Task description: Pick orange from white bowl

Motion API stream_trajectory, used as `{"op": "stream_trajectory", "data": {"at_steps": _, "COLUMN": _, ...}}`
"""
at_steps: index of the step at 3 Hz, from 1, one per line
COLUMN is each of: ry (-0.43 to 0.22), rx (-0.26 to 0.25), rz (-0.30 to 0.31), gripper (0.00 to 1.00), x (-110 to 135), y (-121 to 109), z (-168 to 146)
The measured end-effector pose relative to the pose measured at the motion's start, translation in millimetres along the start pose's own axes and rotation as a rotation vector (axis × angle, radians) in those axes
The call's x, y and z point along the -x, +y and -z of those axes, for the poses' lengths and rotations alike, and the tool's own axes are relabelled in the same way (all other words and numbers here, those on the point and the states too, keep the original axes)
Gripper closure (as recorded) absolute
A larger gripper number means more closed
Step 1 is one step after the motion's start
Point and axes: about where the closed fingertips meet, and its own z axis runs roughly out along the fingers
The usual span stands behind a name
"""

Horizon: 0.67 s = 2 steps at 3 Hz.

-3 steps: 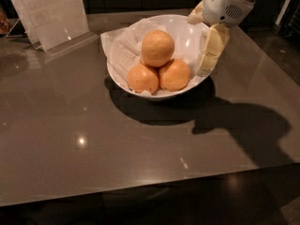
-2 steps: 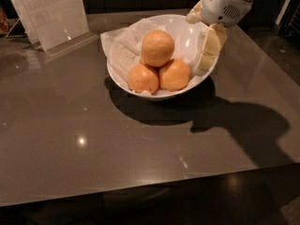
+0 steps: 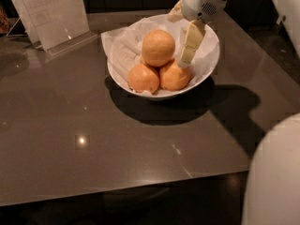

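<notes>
— What's in the white bowl?

— It sits upper centre in the frame on the dark glossy table, lined with crumpled white paper. Three fruits lie in it. The orange, the biggest and palest, rests on top of two smaller, deeper-orange fruits: one at the front left, one at the front right.

— And the gripper?

— The gripper reaches down from the upper right into the bowl, just right of the orange and above the front-right fruit. It may be brushing the orange, but the angle doesn't settle that. It is fully open. Nothing is lifted.

— Anything else around?

— A clear sign holder stands at upper left, and a white rounded robot part fills the lower right corner.

— What differs from a second ago?

— The gripper was over the bowl's right rim; now it is further left, inside the bowl beside the orange. The fruits lie as before. The white part at lower right is new.
</notes>
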Motion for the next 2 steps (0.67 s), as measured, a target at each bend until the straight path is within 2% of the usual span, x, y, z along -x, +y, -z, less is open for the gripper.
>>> {"op": "stream_trajectory", "data": {"at_steps": 1, "ry": -0.058, "rx": 0.064, "rz": 0.007, "gripper": 0.00, "x": 13.3, "y": -21.1, "z": -33.4}}
{"op": "stream_trajectory", "data": {"at_steps": 2, "ry": -0.096, "rx": 0.095, "rz": 0.001, "gripper": 0.00, "x": 19.7, "y": -30.4, "z": -51.9}}
